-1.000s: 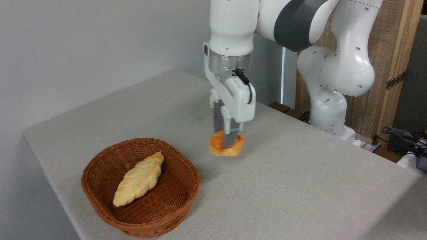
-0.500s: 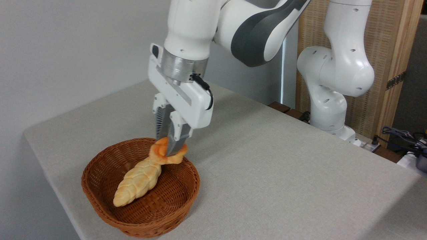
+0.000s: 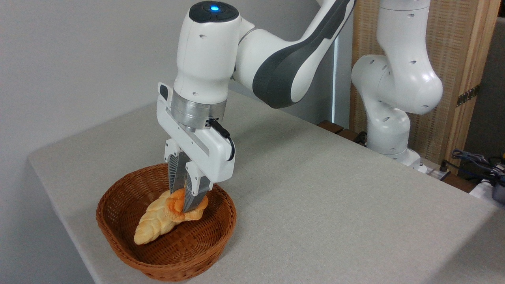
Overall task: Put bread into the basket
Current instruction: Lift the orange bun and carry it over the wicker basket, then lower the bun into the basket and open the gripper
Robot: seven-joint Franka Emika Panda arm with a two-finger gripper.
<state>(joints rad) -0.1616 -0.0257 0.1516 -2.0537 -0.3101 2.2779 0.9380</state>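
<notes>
Grey cloth-covered surface against a plain pale wall, carrying the brown wicker basket near its front-left corner. Reaching down into it: the gripper, jaws clenching the bread, an orange-golden bun. Hanging low inside the rim, touching or nearly touching the upper end of the pale braided loaf lying there. Carrying looking all but done; remaining, by judgement: letting go so the bun settles beside or on the loaf, then lifting clear.

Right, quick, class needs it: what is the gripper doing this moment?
Gripper: closed on the orange bun, holding it inside the basket.
</notes>
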